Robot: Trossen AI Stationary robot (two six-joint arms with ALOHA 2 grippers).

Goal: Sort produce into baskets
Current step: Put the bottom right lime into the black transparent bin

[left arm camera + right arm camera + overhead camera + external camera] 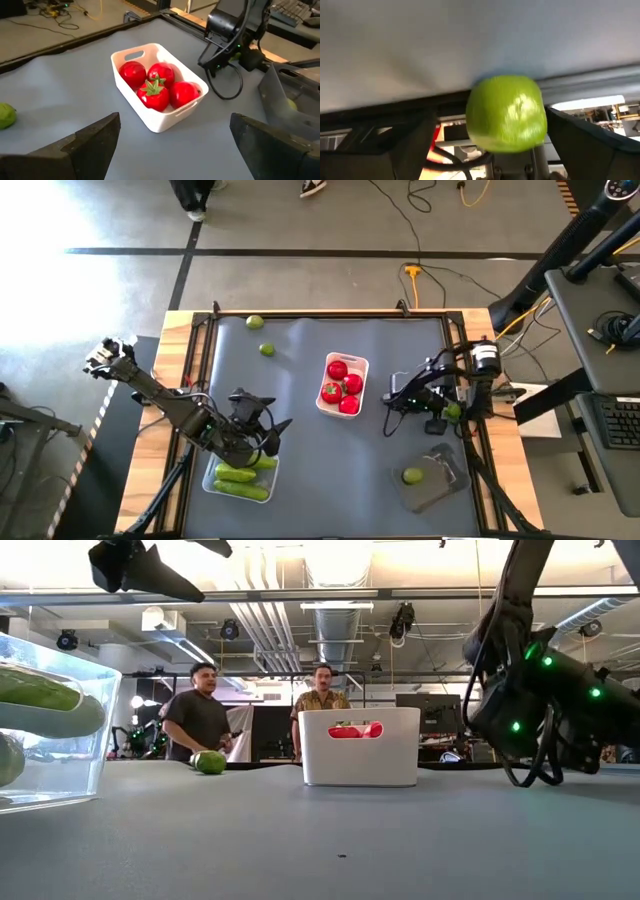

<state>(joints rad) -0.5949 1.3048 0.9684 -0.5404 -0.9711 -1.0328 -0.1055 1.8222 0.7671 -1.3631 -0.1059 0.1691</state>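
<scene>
The right tool (452, 412) is low at the right edge of the desk (300, 360), its fingers wide around a lime (505, 113) that lies between them, not yet gripped. The step in hand seems to be the picking of this lime. Next the fingers must close on it, lift it, and carry it to the dark tray (432, 480), where one lime (411, 475) already sits. The left tool (262, 430) waits wide and empty over the clear tray (240, 482) with cucumbers (238, 474). The tomatoes (341, 387) fill the white tray (342, 361); two limes (260, 336) remain at the far side.
</scene>
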